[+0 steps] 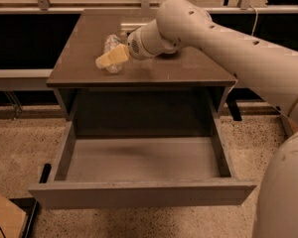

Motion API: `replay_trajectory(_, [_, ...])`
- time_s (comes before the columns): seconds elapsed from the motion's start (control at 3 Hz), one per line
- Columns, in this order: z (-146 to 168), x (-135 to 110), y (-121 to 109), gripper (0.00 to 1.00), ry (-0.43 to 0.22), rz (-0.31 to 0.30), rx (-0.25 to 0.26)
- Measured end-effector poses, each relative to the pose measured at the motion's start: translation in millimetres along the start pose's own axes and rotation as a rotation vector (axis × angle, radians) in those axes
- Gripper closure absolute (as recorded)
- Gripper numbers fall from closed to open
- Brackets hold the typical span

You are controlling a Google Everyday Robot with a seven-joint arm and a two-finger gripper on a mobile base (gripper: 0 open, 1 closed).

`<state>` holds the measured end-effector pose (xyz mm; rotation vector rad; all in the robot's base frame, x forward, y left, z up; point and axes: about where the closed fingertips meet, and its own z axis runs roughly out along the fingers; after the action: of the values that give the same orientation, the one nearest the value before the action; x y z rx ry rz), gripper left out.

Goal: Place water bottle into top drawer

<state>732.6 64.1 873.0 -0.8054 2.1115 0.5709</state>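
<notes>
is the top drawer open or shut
Open: the top drawer is pulled out, inside showing; the gripper is up at the water bottle.

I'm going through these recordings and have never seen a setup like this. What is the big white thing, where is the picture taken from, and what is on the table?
The big white shape is a robot arm reaching in from the right; the robot has only this one. At its end sits the gripper, the tan piece it picks things up with. There is a single camera view, looking down at the furniture from the front; where the camera is mounted is not recorded. On the dark table lies a clear plastic water bottle. The gripper is right at the bottle, covering its middle; whether it has hold of it cannot be told. Below the tabletop, the top drawer is pulled out, and nothing shows inside it. The bottle is meant to go there.
</notes>
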Motion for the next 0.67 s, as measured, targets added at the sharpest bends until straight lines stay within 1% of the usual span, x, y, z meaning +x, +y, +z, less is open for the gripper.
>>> replay_trajectory(0.33, [0, 0, 0, 0.00, 0.000, 0.000, 0.000])
replay_trajectory(0.67, [14, -9, 2, 0.00, -0.052, 0.024, 0.005])
